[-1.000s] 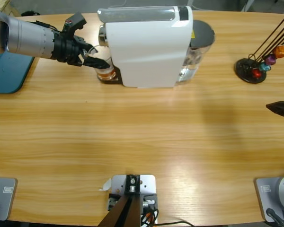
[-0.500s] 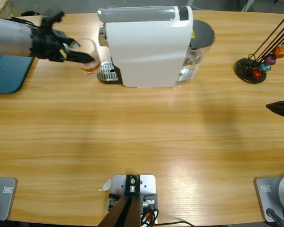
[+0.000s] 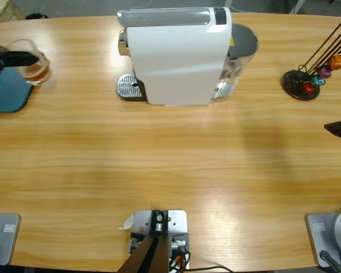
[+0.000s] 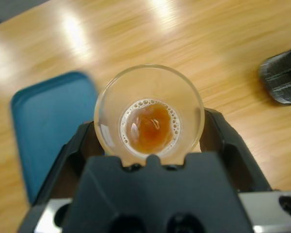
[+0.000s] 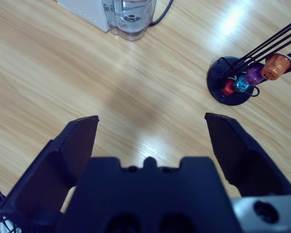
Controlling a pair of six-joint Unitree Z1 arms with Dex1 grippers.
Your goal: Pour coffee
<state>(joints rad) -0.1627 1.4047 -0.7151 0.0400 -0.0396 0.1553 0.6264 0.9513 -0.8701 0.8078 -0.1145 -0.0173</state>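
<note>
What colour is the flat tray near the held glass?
Teal-blue flat plastic tray; the left wrist view shows it best.

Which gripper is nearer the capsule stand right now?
Right. The right gripper hovers open short of the capsule stand; the left gripper holds the glass across the table.

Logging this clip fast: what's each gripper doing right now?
Left gripper: shut on the glass with a little coffee in it.
Right gripper: open, holding nothing.
</note>
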